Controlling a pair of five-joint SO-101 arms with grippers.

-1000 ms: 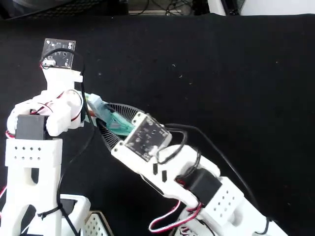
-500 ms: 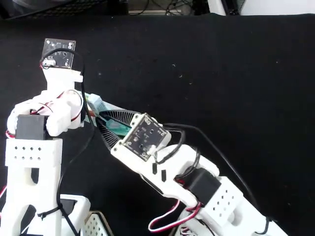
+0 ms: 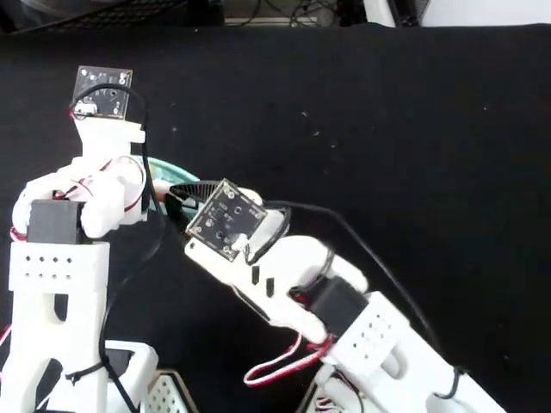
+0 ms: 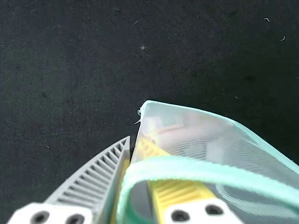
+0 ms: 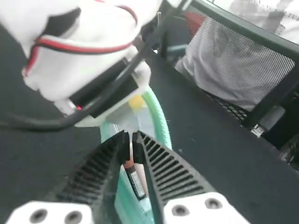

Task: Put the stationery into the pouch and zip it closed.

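The mesh pouch [image 4: 210, 144] with its teal zip band [image 4: 187, 168] hangs between my left gripper's [image 4: 135, 144] grey and yellow fingers, which are shut on its end. Pale stationery shows through the mesh. From above, a strip of the pouch's teal edge [image 3: 172, 166] shows between the two arms. My right gripper [image 5: 129, 136] sits right beside the left arm [image 3: 95, 194], its black ribbed fingers [image 3: 182, 196] closed together at the pouch's open mouth. A pen with a red end [image 5: 134, 177] lies under them inside the pouch.
Black cloth [image 3: 413, 172] covers the table, with free room to the right and at the back. A mesh-backed chair [image 5: 233, 70] stands beyond the table edge. A white perforated base [image 3: 168, 391] sits at the front left.
My right gripper has slid left along the pouch toward the left arm, now covering most of it. The left arm has stayed still.
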